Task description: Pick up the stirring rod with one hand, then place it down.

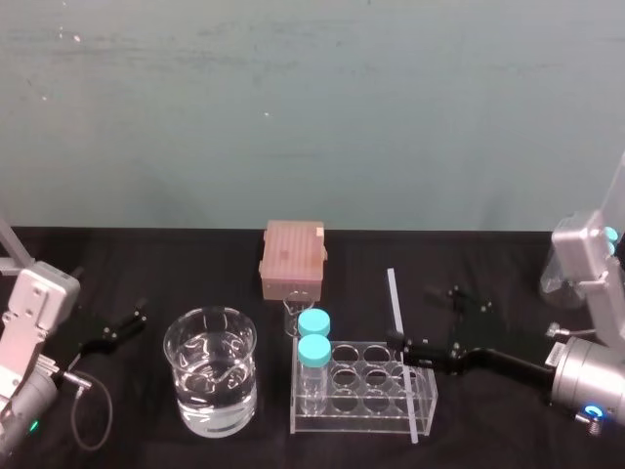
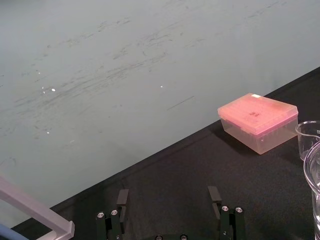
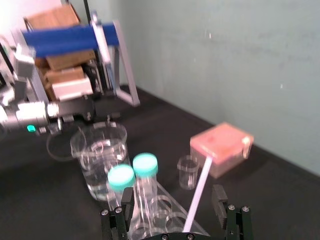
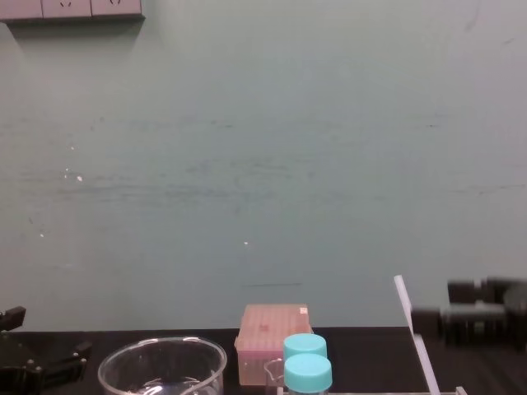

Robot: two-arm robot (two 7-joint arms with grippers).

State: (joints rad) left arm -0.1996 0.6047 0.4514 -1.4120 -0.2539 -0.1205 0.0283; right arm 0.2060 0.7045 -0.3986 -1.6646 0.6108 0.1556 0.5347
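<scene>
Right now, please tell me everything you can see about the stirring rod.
The stirring rod is long, pencil-thin, straight, white to translucent, perhaps plastic or glass. It stands steeply tilted at the clear rack's right end, rising well above the blue-capped tubes. The right claw is open around it, apparently not touching.

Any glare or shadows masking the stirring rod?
Head view: highlights in the beaker, none on the stirring rod, bright on black table; left gripper parked open, far left. Right wrist view: rod evenly lit inside open right gripper. Chest view: rod pale on pale wall.
</scene>
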